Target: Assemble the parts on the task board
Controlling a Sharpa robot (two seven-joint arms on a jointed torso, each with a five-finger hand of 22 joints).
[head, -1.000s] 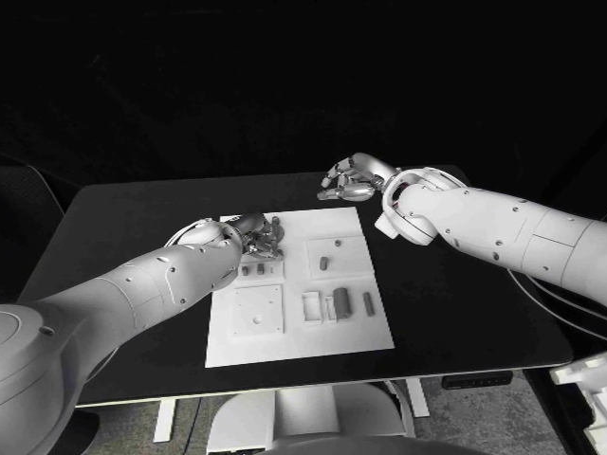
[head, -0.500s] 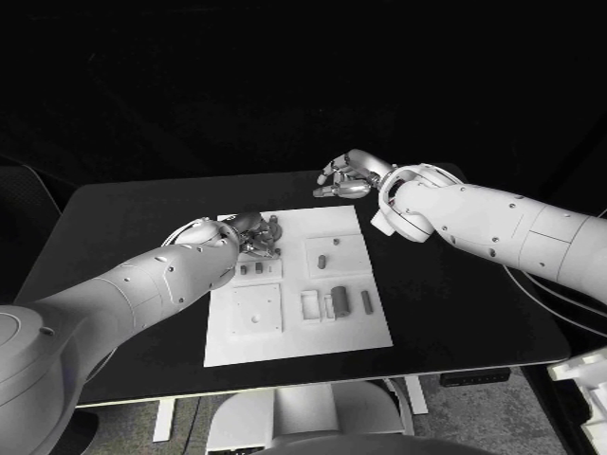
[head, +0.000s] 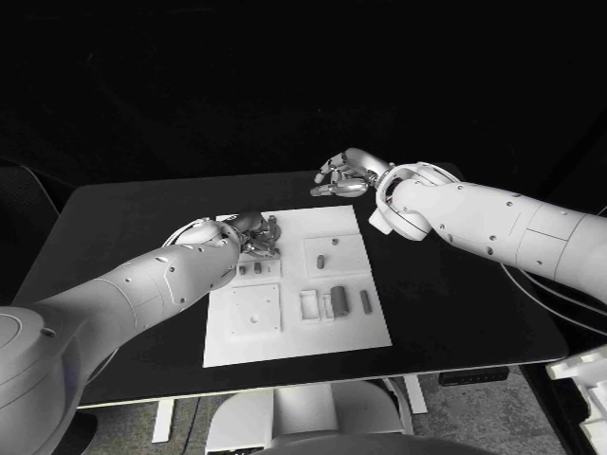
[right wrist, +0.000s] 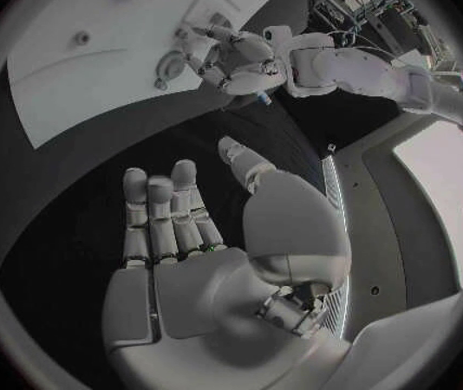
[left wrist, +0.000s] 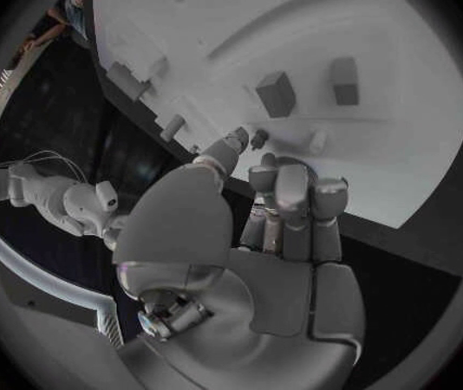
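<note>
White task board [head: 293,332] lies flat mid-table, small grey parts [head: 340,300] on it.

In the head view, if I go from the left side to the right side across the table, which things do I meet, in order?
Left hand at the task board's far left corner → task board with its small parts → right hand, over the bare black table just beyond the board's far right corner.

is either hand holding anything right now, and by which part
The right hand holds nothing, fingers apart. Whether the left hand at the task board pinches a part cannot be told.
</note>
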